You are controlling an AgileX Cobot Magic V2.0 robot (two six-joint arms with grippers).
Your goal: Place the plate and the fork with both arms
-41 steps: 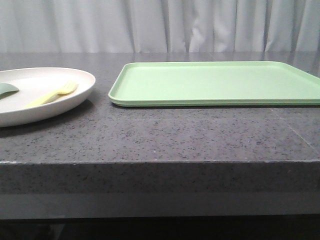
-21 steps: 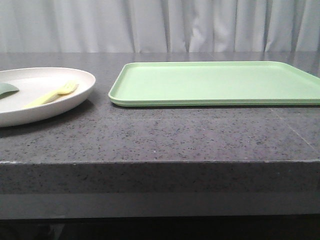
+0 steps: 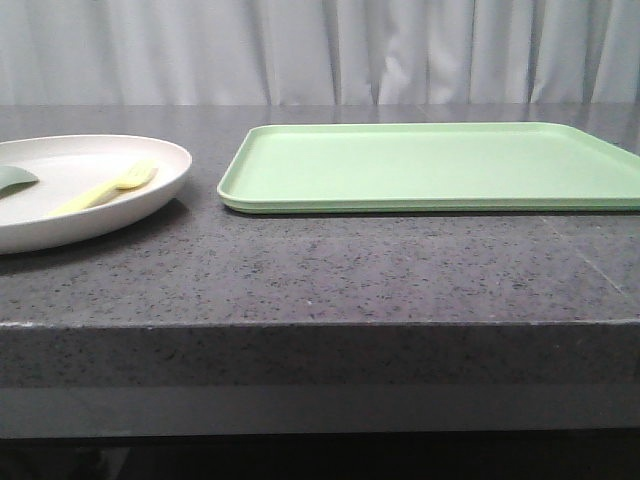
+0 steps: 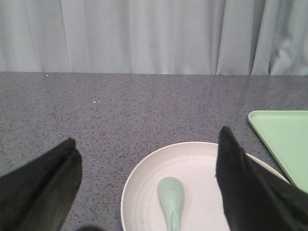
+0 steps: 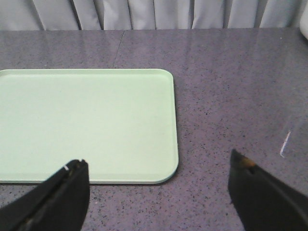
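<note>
Front view: the cream plate (image 3: pixel 150 190) rests at the left of the speckled grey worktop (image 3: pixel 330 270), carrying the pale-yellow fork (image 3: pixel 105 187) and a grey-green spoon (image 3: pixel 15 180), just beside the bare light-green tray (image 3: pixel 430 165); neither of my claws shows here. Left wrist view: my left claw (image 4: pixel 147 185) hangs wide apart and holds nothing, above the plate (image 4: pixel 202 166) where the spoon (image 4: pixel 172 199) lies. Right wrist view: my right claw (image 5: pixel 159 192) is likewise spread wide, holding nothing, over the tray (image 5: pixel 86 122) edge and the worktop (image 5: pixel 231 96).
</note>
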